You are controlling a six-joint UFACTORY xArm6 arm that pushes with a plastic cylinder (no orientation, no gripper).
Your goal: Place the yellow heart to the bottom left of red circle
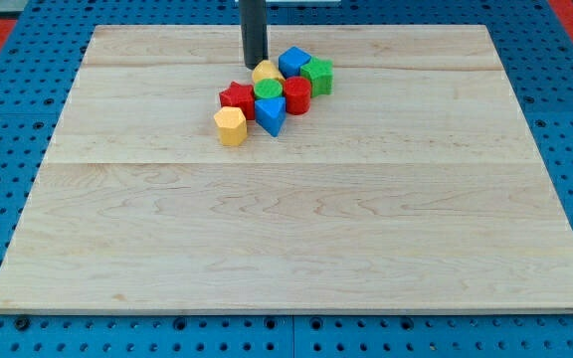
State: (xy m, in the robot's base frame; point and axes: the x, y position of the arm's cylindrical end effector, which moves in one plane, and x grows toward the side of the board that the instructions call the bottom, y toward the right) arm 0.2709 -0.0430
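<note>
The yellow heart lies in a tight cluster near the board's top middle. The red circle stands just to its lower right, with a small green block below the heart, left of the circle. My tip rests on the board right at the heart's upper left edge; I cannot tell if it touches. A red star and a yellow hexagon sit to the cluster's lower left. A blue triangle lies below the green block.
A blue cube and a green block sit at the cluster's upper right, touching the red circle's side. All blocks rest on the wooden board, which lies on a blue pegboard.
</note>
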